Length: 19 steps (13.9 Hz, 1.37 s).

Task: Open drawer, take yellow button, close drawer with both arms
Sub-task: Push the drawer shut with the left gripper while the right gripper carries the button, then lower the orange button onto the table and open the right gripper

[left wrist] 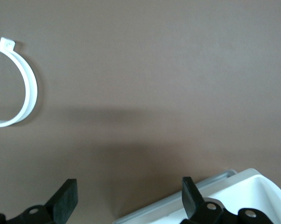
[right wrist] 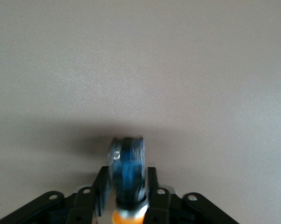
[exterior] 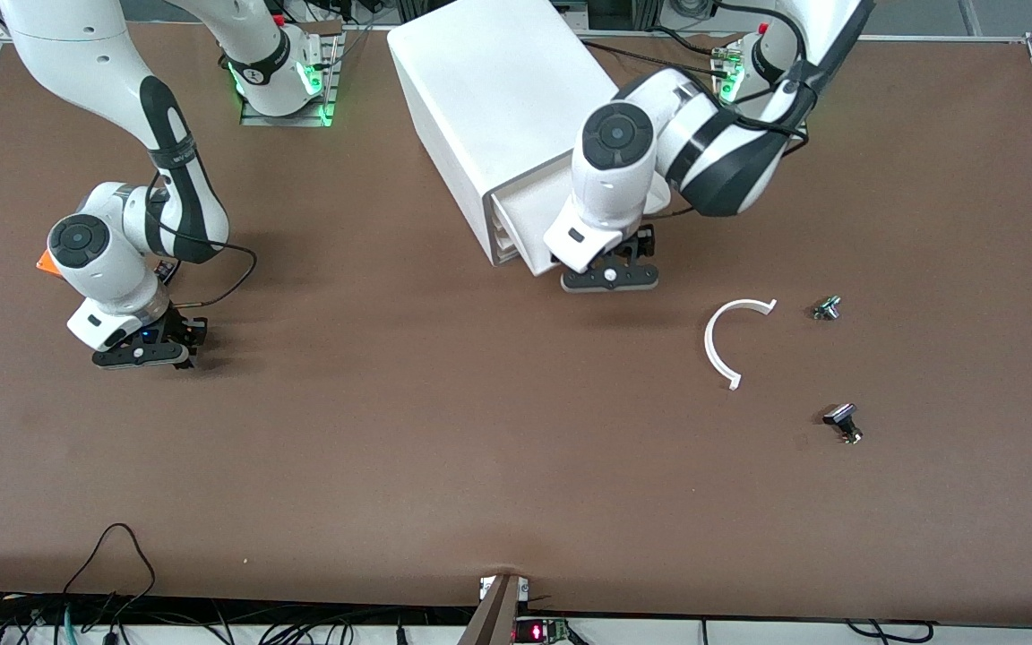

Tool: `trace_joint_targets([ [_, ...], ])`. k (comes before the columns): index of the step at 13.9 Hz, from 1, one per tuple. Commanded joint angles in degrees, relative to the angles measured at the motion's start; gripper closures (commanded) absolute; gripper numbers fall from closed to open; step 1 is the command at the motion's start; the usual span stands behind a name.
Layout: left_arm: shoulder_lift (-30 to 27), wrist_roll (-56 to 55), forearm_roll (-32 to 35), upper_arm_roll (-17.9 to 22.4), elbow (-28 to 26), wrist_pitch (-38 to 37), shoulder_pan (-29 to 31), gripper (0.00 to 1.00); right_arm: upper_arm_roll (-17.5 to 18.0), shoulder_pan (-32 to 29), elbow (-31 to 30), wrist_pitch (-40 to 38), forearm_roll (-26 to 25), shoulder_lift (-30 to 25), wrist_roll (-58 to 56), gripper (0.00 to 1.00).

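Button in my right tool; drawer open under the left.

My right tool [right wrist: 126, 186] hangs low over the table [exterior: 444, 448] at the right arm's end, its fingers opening and letting go of the button [right wrist: 126, 161], so the part could slip and roll. My left tool [left wrist: 126, 200], jaws wide and empty, hovers at the drawer [exterior: 525, 237] front of the white cabinet [exterior: 489, 90]. A skewed push could jam the drawer or shove the cabinet. The white clip [exterior: 731, 340] lies nearby.
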Motion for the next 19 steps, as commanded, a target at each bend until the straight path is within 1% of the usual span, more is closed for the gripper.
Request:
trace_joint_targets([
  [1,-2.04,-0.31,-0.36,-1.28,-3.7,0.68,0.26,0.01,1.28,0.2,-0.86,0.09,1.62,-2.41,-1.59,0.0],
  [3,-1.96,-0.31,-0.45,-2.86,-3.97,0.68,0.7,0.01,3.21,0.21,0.63,-3.23,1.7,-3.73,-1.33,0.0],
  [6,-1.78,-0.4,-0.45,-4.71,-4.67,0.68,0.7,0.01,4.18,0.38,8.25,-15.95,1.79,-3.91,2.96,0.0],
  [8,-1.6,-0.31,-0.8,-5.85,-4.85,0.68,0.7,0.01,6.11,0.38,12.66,-22.39,2.14,-3.91,6.39,0.0],
  [10,-1.52,-0.31,-4.3,-6.3,-5.55,0.77,0.52,0.01,8.22,0.65,15.83,-26.78,2.23,-3.91,10.52,0.0],
  [11,-1.52,-0.31,-5.28,-6.3,-5.73,0.77,0.35,0.01,8.84,0.73,17.58,-29.16,2.23,-3.82,11.93,0.0],
  [13,-1.43,-0.4,-6.42,-6.3,-6.08,0.77,0.08,0.01,11.64,0.73,20.57,-33.2,2.32,-3.82,15.79,0.0],
  [16,-1.34,-1.79,-9.14,-6.3,-6.25,0.77,0.17,0.01,14.55,0.82,23.57,-35.77,2.23,-3.82,22.22,0.0],
  [18,-1.34,-3.56,-11.43,-6.3,-6.25,0.68,0.0,0.01,14.65,0.73,28.3,-39.35,1.88,-3.82,25.03,0.0],
  [19,-1.34,-3.56,-11.44,-6.47,-6.25,0.68,0.0,0.01,14.56,0.65,31.63,-42.59,1.36,-3.65,24.7,0.0],
])
